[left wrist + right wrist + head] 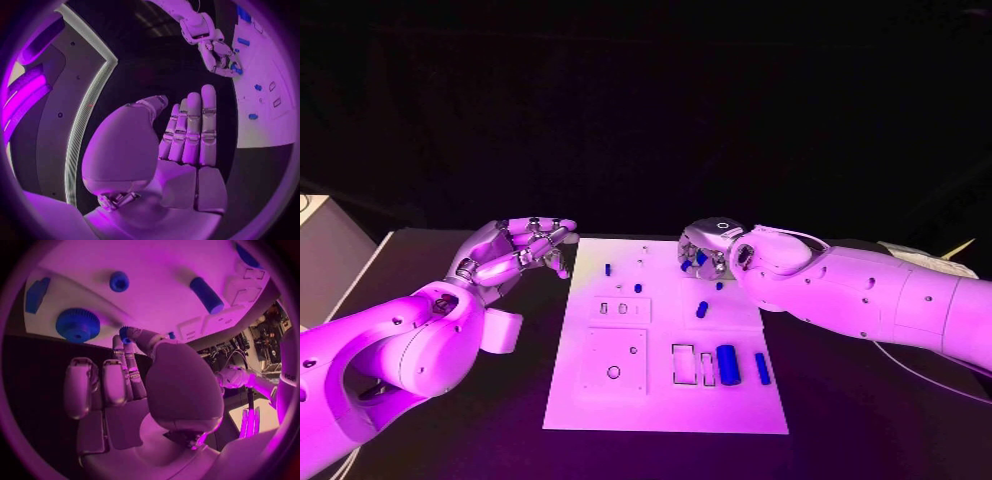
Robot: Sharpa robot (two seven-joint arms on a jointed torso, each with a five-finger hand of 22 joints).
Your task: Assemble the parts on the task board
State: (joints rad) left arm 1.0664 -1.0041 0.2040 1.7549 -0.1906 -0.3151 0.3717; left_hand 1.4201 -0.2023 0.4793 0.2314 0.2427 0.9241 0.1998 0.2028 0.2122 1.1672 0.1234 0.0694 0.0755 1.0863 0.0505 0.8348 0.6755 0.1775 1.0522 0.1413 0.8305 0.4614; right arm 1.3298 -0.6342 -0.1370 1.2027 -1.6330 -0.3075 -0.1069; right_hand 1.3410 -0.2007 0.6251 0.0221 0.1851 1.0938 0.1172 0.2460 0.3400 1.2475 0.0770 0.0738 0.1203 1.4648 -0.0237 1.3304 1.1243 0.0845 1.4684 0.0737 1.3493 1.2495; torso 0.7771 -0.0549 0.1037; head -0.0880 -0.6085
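The white task board (668, 400) lies mid-table. On it are a thick blue cylinder (728, 364), a slim blue bar (763, 368), a small blue peg (702, 309) and two tiny blue pieces (638, 288) farther back. My right hand (708, 245) hovers over the board's far edge and pinches a small blue part (127, 333) between thumb and a finger. Beneath it are a blue gear (77, 325), a round blue knob (119, 281) and a blue cylinder (206, 294). My left hand (524, 248) hangs beside the board's far left corner, its fingers (194, 127) straight and holding nothing.
The board has rectangular slots (684, 363) and an oval hole (613, 372) near its front. A pale box (322, 250) stands at the table's left edge. Cables and pale items (935, 255) lie behind my right arm.
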